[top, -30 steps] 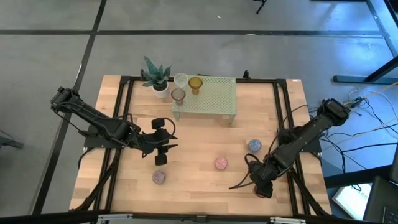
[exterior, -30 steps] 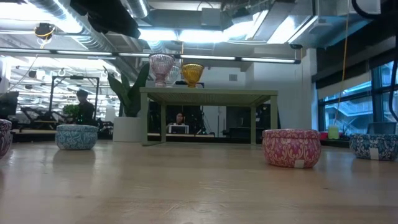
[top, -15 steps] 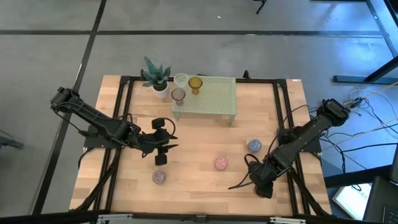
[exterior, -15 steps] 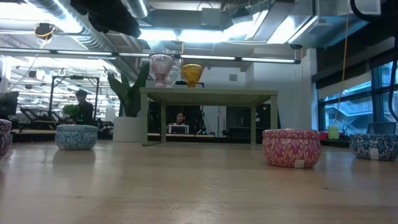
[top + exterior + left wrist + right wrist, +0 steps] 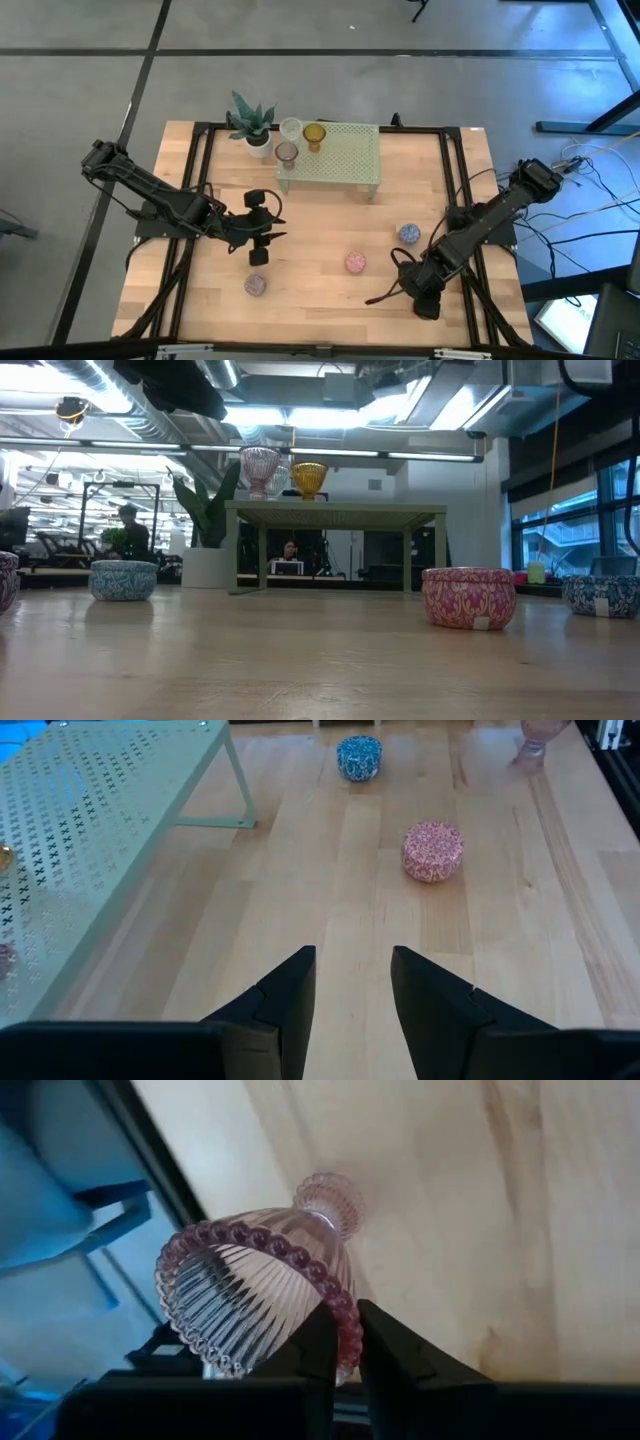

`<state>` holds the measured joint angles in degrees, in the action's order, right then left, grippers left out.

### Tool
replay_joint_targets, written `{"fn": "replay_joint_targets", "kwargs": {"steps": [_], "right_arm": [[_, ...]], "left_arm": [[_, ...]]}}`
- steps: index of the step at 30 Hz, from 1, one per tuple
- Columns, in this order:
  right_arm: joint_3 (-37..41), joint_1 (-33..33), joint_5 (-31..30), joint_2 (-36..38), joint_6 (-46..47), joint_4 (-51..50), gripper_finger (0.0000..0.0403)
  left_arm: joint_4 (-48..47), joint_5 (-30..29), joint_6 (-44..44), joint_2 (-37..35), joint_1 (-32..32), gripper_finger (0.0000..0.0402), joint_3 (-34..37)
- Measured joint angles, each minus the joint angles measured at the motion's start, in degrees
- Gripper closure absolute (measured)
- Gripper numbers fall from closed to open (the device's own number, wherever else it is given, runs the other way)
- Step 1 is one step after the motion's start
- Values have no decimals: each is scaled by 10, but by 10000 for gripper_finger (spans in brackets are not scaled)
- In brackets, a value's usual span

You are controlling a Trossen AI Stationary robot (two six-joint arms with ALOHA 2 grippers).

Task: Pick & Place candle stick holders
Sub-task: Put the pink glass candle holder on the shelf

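Wooden table (image 5: pixel 320 230), black-framed, set on grey floor; open workshop room is seen behind. Pale green stand (image 5: pixel 335 155) carries three candle stick holders (image 5: pixel 288 152). Right gripper (image 5: pixel 345 1345) is clamped on pink ribbed holder (image 5: pixel 265 1290) at the table's right edge. Left gripper (image 5: pixel 350 995) is held apart mid-table.

stand (image 5: pixel 335 152) at bench (image 5: pixel 320 290) rear centre | three glass holders (image 5: pixel 301 138) on stand's left end | potted plant (image 5: pixel 251 124) just left of stand | four tins (image 5: pixel 355 262) on bench in front | left hand (image 5: pixel 262 225) mid-left | right hand (image 5: pixel 405 288) front right
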<state>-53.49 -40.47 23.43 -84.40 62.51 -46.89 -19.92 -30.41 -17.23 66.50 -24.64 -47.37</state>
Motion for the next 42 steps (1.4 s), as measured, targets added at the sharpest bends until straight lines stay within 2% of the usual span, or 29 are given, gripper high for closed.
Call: {"fn": "replay_joint_targets", "kwargs": {"steps": [6,9,13,17,21,25,34,42], "right_arm": [[-52,48,3,0,-95,-18,383],[-92,82,-27,0,-154,-45,383],[-163,139,-55,0,-228,-92,378],[-236,212,-57,-2,-285,-139,365],[-300,288,-66,-28,-359,-160,372],[-370,342,-111,-79,-417,-160,380],[-603,445,-185,-190,-391,-246,372],[-758,524,-169,-299,-376,-323,375]], "left_arm": [[0,0,12,0,0,272,0],[0,0,29,0,0,272,0],[0,0,34,0,0,272,0],[0,0,32,0,0,272,0],[0,1,31,0,0,272,0],[0,6,30,0,0,272,0],[-1,14,49,0,0,272,0],[0,14,59,0,0,272,0]]}}
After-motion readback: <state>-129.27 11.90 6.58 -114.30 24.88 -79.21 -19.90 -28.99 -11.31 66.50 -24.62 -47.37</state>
